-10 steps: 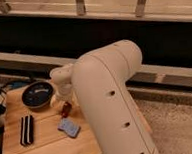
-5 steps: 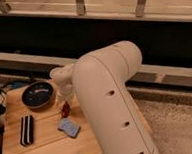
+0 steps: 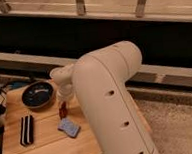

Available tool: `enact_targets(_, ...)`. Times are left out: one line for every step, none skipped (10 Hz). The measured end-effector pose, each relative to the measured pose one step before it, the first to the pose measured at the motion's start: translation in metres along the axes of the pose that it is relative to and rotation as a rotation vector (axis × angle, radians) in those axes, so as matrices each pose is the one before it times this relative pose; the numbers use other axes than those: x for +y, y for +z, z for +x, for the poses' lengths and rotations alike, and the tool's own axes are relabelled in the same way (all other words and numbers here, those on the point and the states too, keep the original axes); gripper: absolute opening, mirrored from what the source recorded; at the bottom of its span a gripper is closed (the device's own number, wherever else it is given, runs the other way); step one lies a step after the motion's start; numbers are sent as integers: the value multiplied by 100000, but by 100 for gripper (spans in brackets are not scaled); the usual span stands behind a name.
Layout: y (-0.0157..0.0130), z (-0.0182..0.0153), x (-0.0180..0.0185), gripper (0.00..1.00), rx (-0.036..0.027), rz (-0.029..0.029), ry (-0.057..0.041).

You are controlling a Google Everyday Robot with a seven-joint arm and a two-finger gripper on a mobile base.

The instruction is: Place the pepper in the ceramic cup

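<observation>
The dark red pepper (image 3: 62,110) stands upright on the wooden table (image 3: 45,151), between the dark bowl and the blue sponge. My gripper (image 3: 64,103) sits right above it, mostly hidden by my big white arm (image 3: 108,98), and is partly open. I can't make out a white ceramic cup (image 3: 61,75) in the view.
A wide dark blue-black bowl (image 3: 37,94) sits left of the pepper. A blue sponge (image 3: 69,127) lies in front of it. A black striped block (image 3: 26,130) lies at the front left. The table's right edge is hidden behind my arm.
The pepper and gripper have hardly moved. The bowl, sponge and black block have not moved.
</observation>
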Motion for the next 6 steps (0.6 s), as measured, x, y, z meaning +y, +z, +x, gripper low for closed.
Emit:
enact_targets(51, 74, -3, 60, 127, 154, 13)
enact_targets(16, 98, 31, 69, 71, 190, -66)
enact_targets(14, 121, 17, 77, 141, 90, -46)
enact_targets(-51, -2, -30, 80, -54, -198, 103)
enact_targets(-162, -17, -55, 80, -440, -97, -559)
enact_targets(-291, 4, 202, 80, -1029, 98, -1350)
